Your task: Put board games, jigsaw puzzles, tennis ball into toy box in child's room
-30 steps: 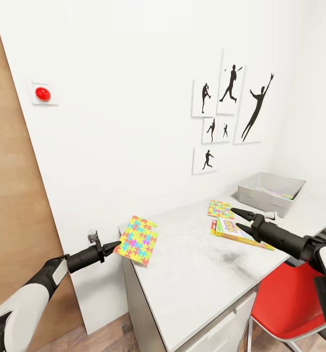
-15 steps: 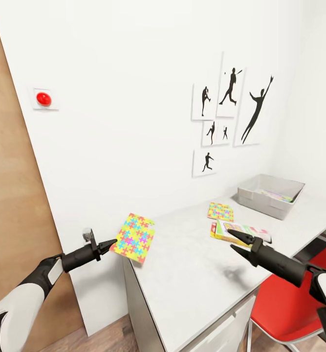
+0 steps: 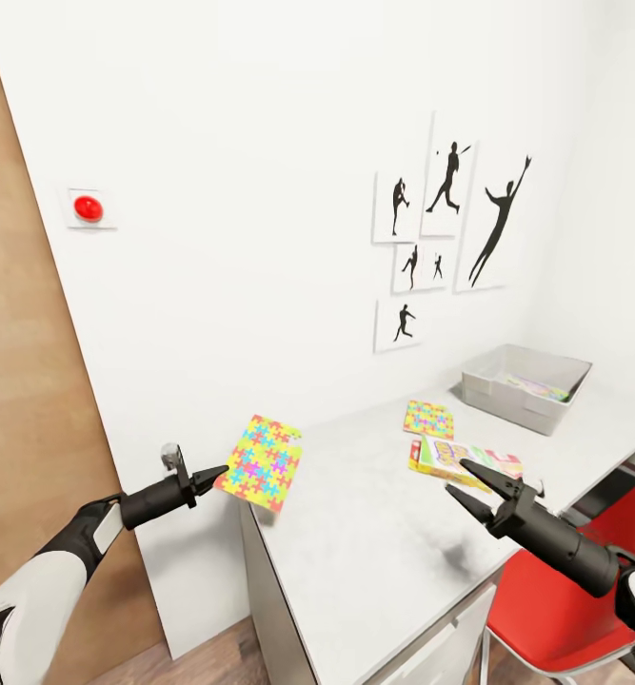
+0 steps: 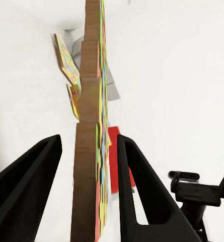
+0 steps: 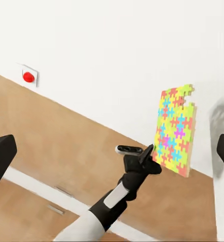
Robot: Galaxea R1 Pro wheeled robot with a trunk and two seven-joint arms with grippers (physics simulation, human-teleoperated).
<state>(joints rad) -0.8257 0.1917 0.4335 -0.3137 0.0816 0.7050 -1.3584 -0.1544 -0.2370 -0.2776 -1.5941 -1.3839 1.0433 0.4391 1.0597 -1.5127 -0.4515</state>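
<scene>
Fingers of my L gripper (image 3: 224, 470) pinch one jigsaw puzzle (image 3: 261, 462) by its edge, held upright just off the near end of the table (image 3: 374, 533). In the left wrist view the puzzle (image 4: 90, 151) sits edge-on between the jaws. R gripper (image 3: 469, 479) is spread, nothing in it, hovering over the table near the Skip-Bo box (image 3: 465, 459). Second puzzle (image 3: 427, 418) lies flat just beyond that. Toy box (image 3: 525, 385) is well apart, at the far end w/ something colourful already inside. Plan: carry level over the table, keep the thin edge from slipping, clear the rim, then let go inside.
</scene>
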